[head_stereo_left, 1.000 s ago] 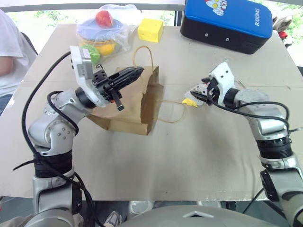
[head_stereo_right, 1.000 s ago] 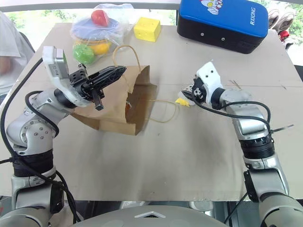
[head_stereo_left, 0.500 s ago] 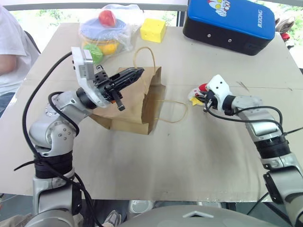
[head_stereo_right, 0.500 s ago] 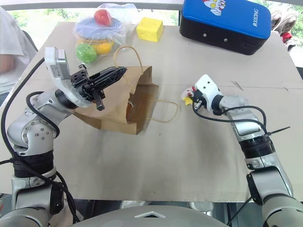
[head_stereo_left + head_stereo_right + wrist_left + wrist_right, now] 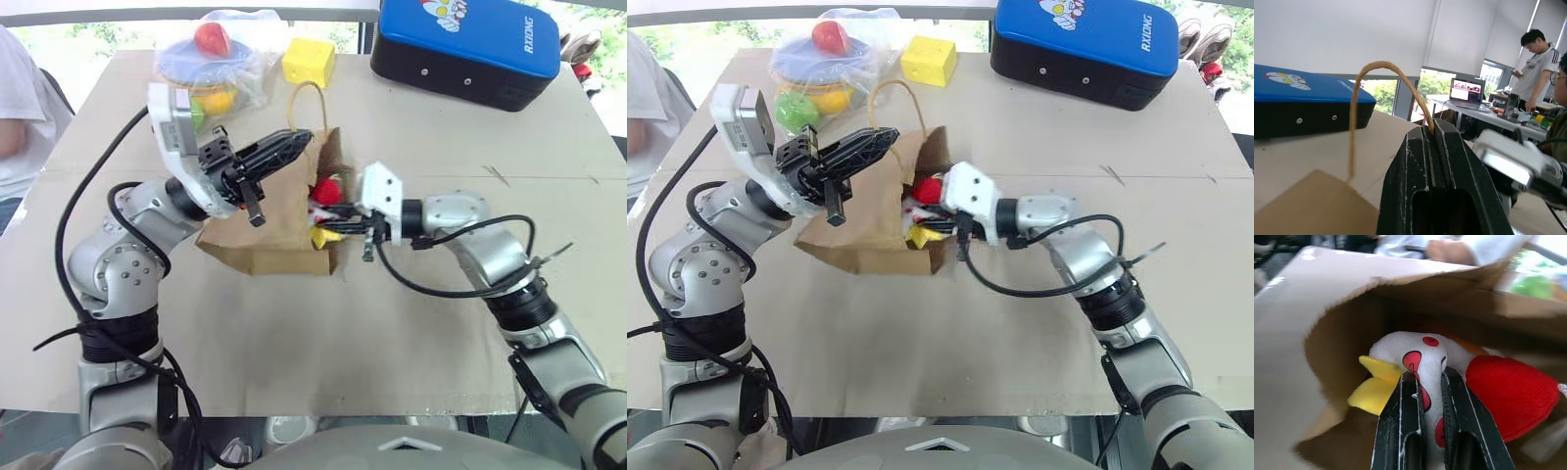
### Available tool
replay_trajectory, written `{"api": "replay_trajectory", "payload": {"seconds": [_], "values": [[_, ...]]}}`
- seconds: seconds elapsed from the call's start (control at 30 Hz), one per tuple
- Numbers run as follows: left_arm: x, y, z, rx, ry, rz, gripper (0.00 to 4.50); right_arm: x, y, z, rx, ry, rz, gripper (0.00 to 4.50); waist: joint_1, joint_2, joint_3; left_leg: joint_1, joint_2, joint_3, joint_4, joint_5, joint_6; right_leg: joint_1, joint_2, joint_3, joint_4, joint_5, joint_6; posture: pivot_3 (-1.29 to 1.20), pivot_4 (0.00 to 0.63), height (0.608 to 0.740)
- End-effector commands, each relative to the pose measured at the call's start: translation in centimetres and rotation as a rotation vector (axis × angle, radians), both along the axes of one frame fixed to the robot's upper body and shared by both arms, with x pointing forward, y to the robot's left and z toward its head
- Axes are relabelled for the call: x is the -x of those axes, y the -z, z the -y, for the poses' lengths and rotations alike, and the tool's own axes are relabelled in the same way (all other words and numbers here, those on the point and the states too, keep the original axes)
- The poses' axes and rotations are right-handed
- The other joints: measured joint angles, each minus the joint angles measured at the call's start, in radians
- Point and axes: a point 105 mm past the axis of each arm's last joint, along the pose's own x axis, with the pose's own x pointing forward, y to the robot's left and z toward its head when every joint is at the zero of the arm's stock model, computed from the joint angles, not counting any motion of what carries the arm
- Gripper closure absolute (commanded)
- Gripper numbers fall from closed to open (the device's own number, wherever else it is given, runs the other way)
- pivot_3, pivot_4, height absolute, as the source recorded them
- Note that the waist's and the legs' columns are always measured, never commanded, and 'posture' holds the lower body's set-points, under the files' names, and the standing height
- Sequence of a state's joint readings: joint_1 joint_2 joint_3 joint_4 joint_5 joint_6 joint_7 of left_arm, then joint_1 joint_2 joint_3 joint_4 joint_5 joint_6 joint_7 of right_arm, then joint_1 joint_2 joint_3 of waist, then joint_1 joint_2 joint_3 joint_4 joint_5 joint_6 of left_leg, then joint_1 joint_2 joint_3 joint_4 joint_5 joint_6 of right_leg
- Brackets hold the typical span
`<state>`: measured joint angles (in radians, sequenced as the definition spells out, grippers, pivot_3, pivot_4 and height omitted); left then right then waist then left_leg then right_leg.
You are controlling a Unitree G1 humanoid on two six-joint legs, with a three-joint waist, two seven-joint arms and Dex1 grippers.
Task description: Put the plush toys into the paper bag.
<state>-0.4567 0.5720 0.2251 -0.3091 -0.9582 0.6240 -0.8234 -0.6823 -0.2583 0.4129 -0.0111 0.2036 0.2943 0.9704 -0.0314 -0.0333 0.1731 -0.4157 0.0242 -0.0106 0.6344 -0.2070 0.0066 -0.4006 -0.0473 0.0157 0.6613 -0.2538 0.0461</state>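
Cardboard tabletop (image 5: 411, 323): right tool (image 5: 1422, 377) pinching chicken (image 5: 1415, 357) at paper bag (image 5: 279, 211) mouth, perhaps inside; left tool (image 5: 1432, 134) clamping handle (image 5: 1366, 93).

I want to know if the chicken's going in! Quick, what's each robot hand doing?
Left gripper: shut on the paper bag's handle, holding the paper bag open.
Right gripper: shut on the white chicken plush at the bag's mouth.

The two head views look forward and down from above the near edge of the table (image 5: 411, 333), at middle range, and share nearly the same scene around the paper bag (image 5: 279, 211). The left wrist view looks level past the bag's handle (image 5: 1378, 93) towards the room beyond. The right wrist view faces into the bag's mouth, very near the white chicken (image 5: 1420, 362).
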Motion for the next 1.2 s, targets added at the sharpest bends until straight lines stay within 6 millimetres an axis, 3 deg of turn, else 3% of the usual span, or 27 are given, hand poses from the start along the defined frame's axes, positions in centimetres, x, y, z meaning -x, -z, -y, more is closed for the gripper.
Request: {"api": "replay_trajectory", "payload": {"seconds": [0.03,0.17,0.33,0.47,0.6,0.73,0.87,0.97,1.07,1.2], "values": [[1.3,-0.9,1.0,0.006,0.054,0.046,4.50,-0.2,-1.0,-2.1,-0.045,-0.058,0.099,4.46,-0.003,0.000,0.000,0.000,0.000,0.000,0.000,0.000,0.000,0.000,0.000,0.000,0.000,0.000,0.000,0.00,0.150,0.740],[1.7,-0.4,1.0,0.002,0.059,0.035,4.50,-0.1,-1.3,-4.3,-0.083,-0.125,0.111,4.46,-0.006,0.000,0.000,0.000,0.000,0.000,0.000,0.000,0.000,0.000,0.000,0.000,0.000,0.000,0.000,0.00,0.150,0.740],[1.9,-0.3,0.7,0.005,0.043,0.033,4.50,-1.4,0.4,-6.2,-0.066,-0.099,0.054,4.46,-0.007,0.000,0.000,0.000,0.000,0.000,0.000,0.000,0.000,0.000,0.000,0.000,0.001,0.000,0.000,0.00,0.150,0.740],[1.9,-0.1,0.1,0.001,0.010,0.028,4.50,-2.4,0.9,-6.2,-0.081,-0.050,0.045,2.85,-0.005,0.000,0.000,0.000,0.000,-0.001,0.000,0.000,0.000,0.000,0.000,0.000,0.001,0.000,0.000,0.00,0.150,0.740],[1.5,0.5,-1.2,-0.010,-0.040,0.019,4.50,-2.2,0.1,-3.8,-0.090,-0.012,0.087,1.13,-0.003,0.000,0.000,0.000,0.000,-0.002,0.000,0.000,0.000,0.000,-0.001,0.000,0.000,0.000,0.000,0.00,0.150,0.740],[1.3,0.9,-1.8,-0.014,-0.062,0.018,4.50,-1.7,-1.2,-0.9,-0.106,0.041,0.074,1.13,0.001,0.000,0.000,0.000,0.000,-0.006,0.000,0.000,0.000,0.000,-0.001,-0.001,0.000,0.000,0.000,0.00,0.150,0.740],[1.0,1.3,-2.0,-0.022,-0.074,0.017,4.50,-1.1,-2.4,3.6,-0.087,0.176,0.022,1.13,0.006,0.001,0.000,0.000,-0.001,-0.006,0.000,0.000,0.000,0.000,-0.001,-0.001,0.000,0.000,0.000,0.00,0.150,0.740],[0.8,1.6,-2.0,-0.028,-0.074,0.018,4.50,-0.4,-2.1,6.5,-0.041,0.279,-0.029,1.13,0.007,0.001,0.000,0.000,0.000,-0.005,0.000,0.000,0.000,0.000,-0.001,0.000,0.000,0.000,0.000,0.00,0.150,0.740],[0.7,1.7,-2.1,-0.038,-0.073,0.021,4.50,-0.3,-0.4,8.8,0.007,0.420,-0.131,1.13,0.011,0.001,0.000,0.000,0.000,-0.003,-0.001,0.000,0.000,0.000,-0.001,-0.001,0.000,0.000,-0.001,0.00,0.150,0.740],[0.6,1.8,-2.0,-0.045,-0.073,0.026,4.50,-0.1,4.0,11.5,0.086,0.639,-0.331,1.13,0.016,0.000,0.000,0.000,0.000,0.001,-0.001,0.000,0.000,0.000,-0.001,0.000,0.000,0.000,-0.001,0.00,0.150,0.740]]}}
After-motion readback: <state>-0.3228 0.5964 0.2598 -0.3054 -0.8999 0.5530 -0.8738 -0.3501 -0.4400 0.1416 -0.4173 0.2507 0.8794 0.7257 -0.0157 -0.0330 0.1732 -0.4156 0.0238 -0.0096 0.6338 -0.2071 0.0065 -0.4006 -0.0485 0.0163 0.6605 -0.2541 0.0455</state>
